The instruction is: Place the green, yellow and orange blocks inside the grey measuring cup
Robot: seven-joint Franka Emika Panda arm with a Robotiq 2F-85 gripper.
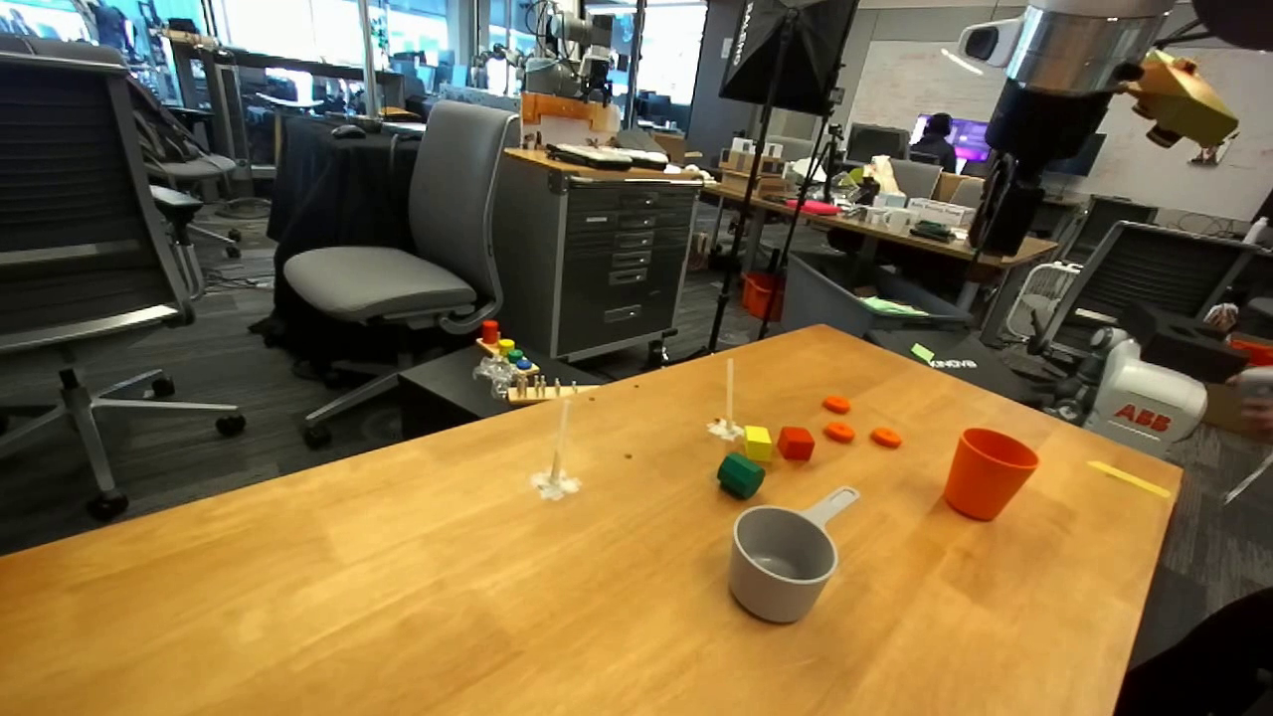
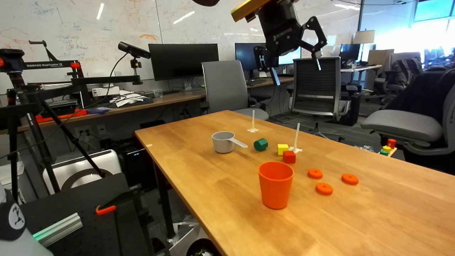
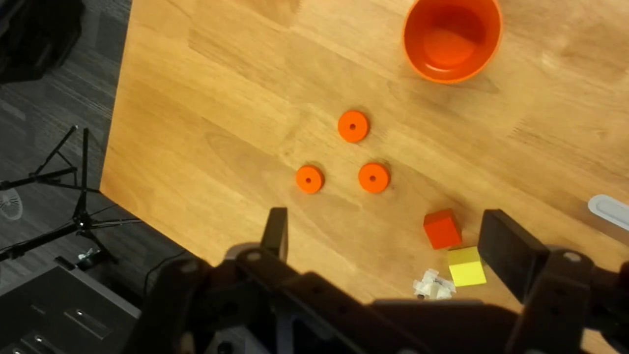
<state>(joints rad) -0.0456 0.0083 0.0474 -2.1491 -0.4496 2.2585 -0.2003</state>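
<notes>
Had gripper (image 2: 298,76) high above table (image 1: 398,597) with jaws spread and empty; found yellow block (image 1: 758,445) just beside orange block (image 1: 796,445), green block (image 1: 741,476) between yellow and grey cup (image 1: 766,589); judged all light and stiff, best pinched across opposite flats, with roll risk on green.

Yellow strip (image 1: 1129,478) at right corner of desk (image 1: 348,597) in exterior view; orange plastic cup (image 1: 985,479) further in; two upright sticks (image 1: 729,393) near far-left edge, grey office chair (image 1: 383,279) beyond.
</notes>
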